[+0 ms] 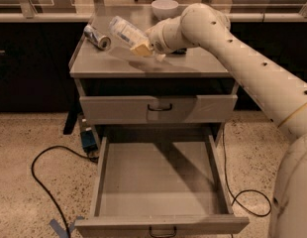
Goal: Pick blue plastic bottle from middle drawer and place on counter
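My gripper [143, 47] is over the middle of the counter [193, 66], shut on the blue plastic bottle [125, 31]. The bottle is clear-whitish with a white-and-blue label. It is tilted, its free end pointing up and to the left, held a little above the counter top. The middle drawer [158, 182] is pulled wide open below, and its inside shows nothing in it. My white arm reaches in from the right.
A silver can [97, 36] lies on its side at the counter's back left. A white bowl [165, 7] stands at the back. The upper drawer [158, 108] is shut. A black cable [39, 182] and a small blue box [87, 139] lie on the floor at left.
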Controlling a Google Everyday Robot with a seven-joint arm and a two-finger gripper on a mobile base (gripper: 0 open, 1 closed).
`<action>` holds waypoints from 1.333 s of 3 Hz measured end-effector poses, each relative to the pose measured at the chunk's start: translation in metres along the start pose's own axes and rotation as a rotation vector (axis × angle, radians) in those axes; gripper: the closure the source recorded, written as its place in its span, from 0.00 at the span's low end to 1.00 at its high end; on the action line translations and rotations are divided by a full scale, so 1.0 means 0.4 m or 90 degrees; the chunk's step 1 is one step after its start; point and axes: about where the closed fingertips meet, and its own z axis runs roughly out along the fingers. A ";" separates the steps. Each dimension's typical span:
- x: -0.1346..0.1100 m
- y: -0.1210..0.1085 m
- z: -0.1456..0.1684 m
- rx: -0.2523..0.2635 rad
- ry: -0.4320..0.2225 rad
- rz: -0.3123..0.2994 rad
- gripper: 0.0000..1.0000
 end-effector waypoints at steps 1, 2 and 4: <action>-0.021 -0.006 0.025 -0.018 -0.007 -0.017 1.00; -0.019 0.013 0.048 -0.050 0.000 -0.035 1.00; 0.003 0.087 0.100 -0.145 0.053 -0.088 1.00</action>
